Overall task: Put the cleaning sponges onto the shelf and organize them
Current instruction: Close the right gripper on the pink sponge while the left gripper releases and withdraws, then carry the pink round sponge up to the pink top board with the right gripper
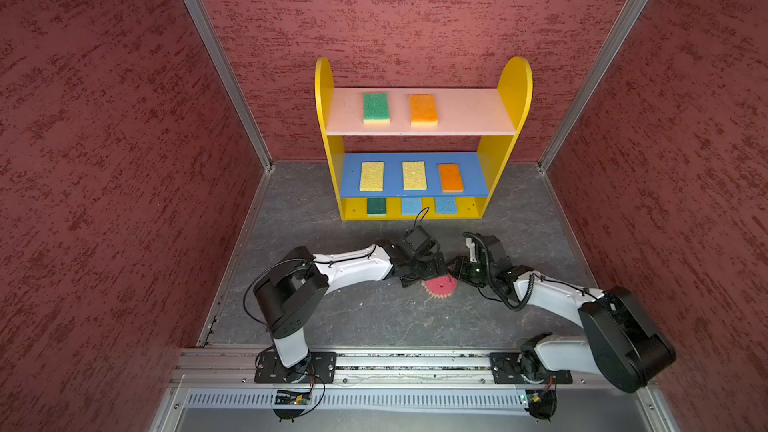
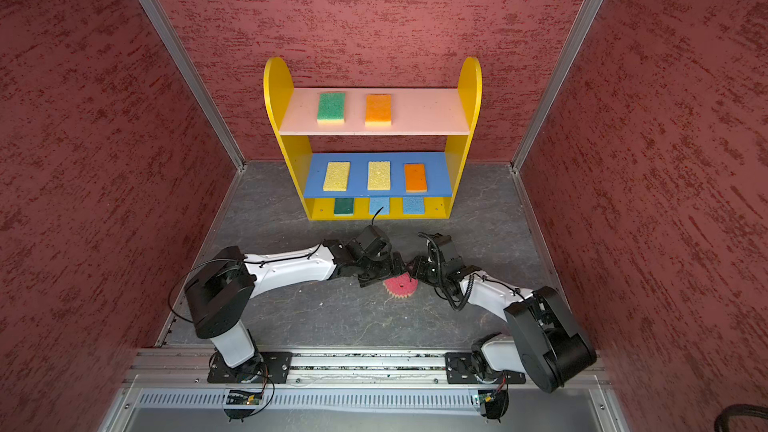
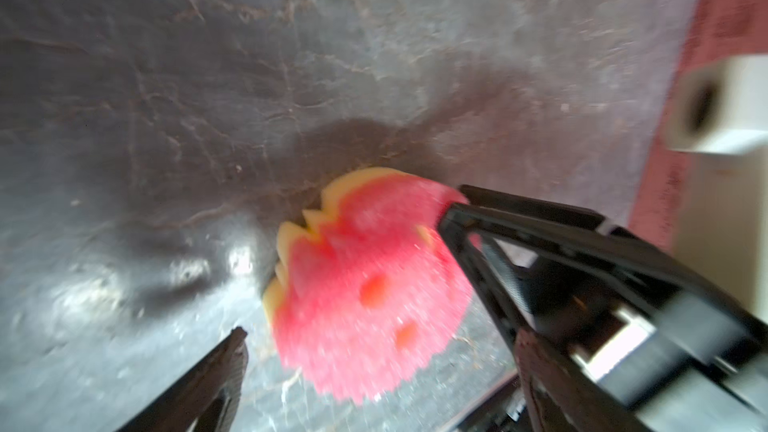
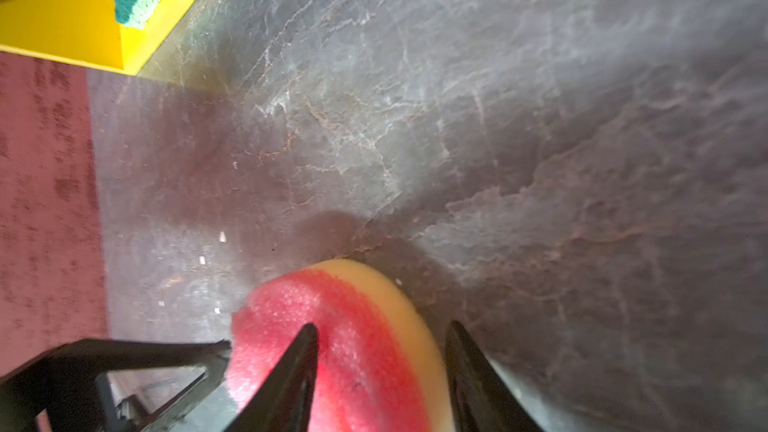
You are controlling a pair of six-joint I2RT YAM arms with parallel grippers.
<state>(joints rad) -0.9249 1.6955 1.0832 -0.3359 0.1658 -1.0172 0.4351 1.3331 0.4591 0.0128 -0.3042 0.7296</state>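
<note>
The round pink-red sponge [image 1: 438, 288] [image 2: 400, 287] is on the grey floor in front of the shelf [image 1: 515, 89] [image 2: 469, 89], between both grippers. My right gripper [image 1: 453, 270] [image 4: 381, 328] is closing on its rim, one finger on the red face and one on the yellow backing. My left gripper [image 1: 428, 277] [image 3: 380, 334] stands open around the sponge's opposite side without pressing it. Several rectangular sponges lie on the shelf: green [image 1: 376, 106] and orange [image 1: 423, 110] on the pink board, two yellow and an orange [image 1: 450, 177] on the blue board, and a green and two blue [image 1: 446, 205] on the base.
Red textured walls [image 1: 124, 139] close in the left, back and right. An aluminium rail [image 1: 415, 361] carrying both arm bases runs along the front. The shelf stands against the back wall. Bare pink board [image 1: 469, 112] shows to the right of the orange sponge.
</note>
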